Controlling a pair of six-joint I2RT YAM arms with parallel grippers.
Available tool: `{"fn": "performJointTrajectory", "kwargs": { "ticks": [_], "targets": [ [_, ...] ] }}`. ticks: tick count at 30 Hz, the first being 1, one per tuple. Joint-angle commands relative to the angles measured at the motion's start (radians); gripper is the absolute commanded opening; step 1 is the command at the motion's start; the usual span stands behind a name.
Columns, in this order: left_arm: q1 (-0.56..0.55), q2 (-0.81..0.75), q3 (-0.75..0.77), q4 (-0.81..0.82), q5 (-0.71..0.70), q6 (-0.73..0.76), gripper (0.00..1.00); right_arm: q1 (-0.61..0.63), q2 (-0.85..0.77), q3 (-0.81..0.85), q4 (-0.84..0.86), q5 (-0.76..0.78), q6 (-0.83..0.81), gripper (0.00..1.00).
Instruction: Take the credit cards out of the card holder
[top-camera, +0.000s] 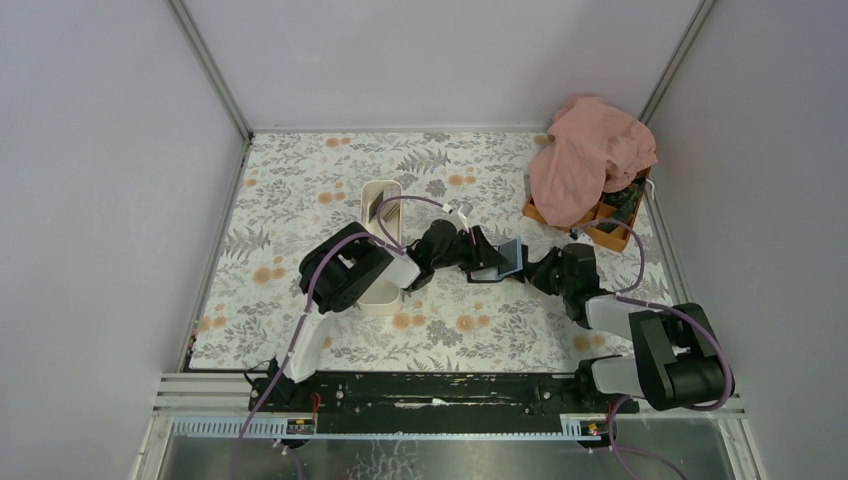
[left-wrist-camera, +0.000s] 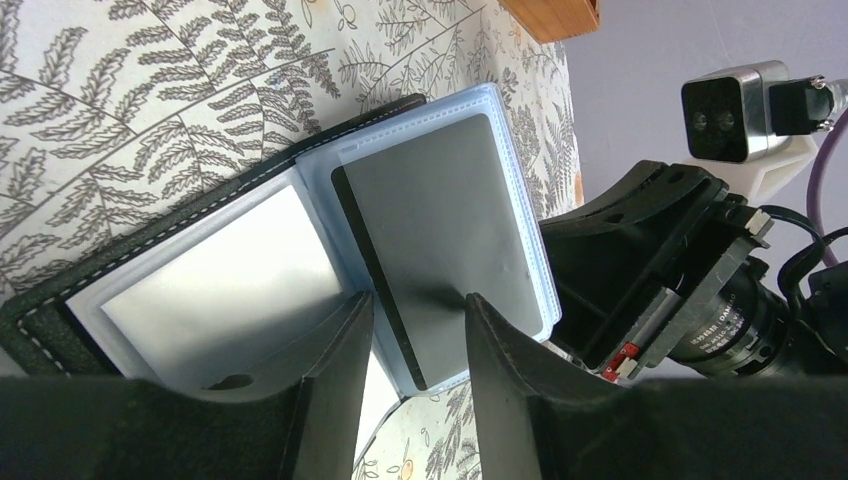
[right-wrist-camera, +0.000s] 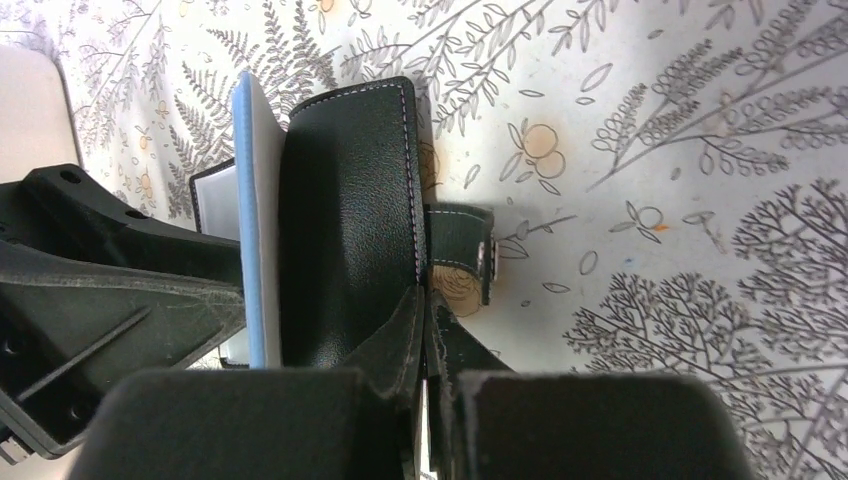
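1. left gripper (left-wrist-camera: 417, 310): fingers half apart, gripping nothing, straddling the near edge of the dark card (left-wrist-camera: 440, 220).
2. the card's long axis runs straight away from it, sleeved in the open card holder (left-wrist-camera: 215, 270).
3. right gripper (right-wrist-camera: 425, 320) is clamped tight on the holder's far side.

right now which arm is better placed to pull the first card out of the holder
Left. The left gripper is open, with its fingers either side of the dark card. The right gripper is shut on the card holder, so it is busy bracing it.
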Motion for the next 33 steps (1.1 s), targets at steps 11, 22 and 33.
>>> {"fn": "performJointTrajectory", "kwargs": {
  "ticks": [11, 22, 33],
  "targets": [
    [0.005, 0.014, -0.027, 0.101, 0.087, -0.020, 0.45, 0.003, -0.310, 0.069, -0.313, 0.072, -0.068, 0.00],
    [0.010, 0.014, -0.005, 0.100, 0.109, -0.021, 0.45, 0.002, -0.217, 0.119, -0.297, 0.088, -0.082, 0.06],
    [0.013, 0.023, -0.013, 0.108, 0.116, -0.024, 0.45, 0.003, -0.040, 0.118, -0.206, 0.044, -0.071, 0.09]
  ]
}}
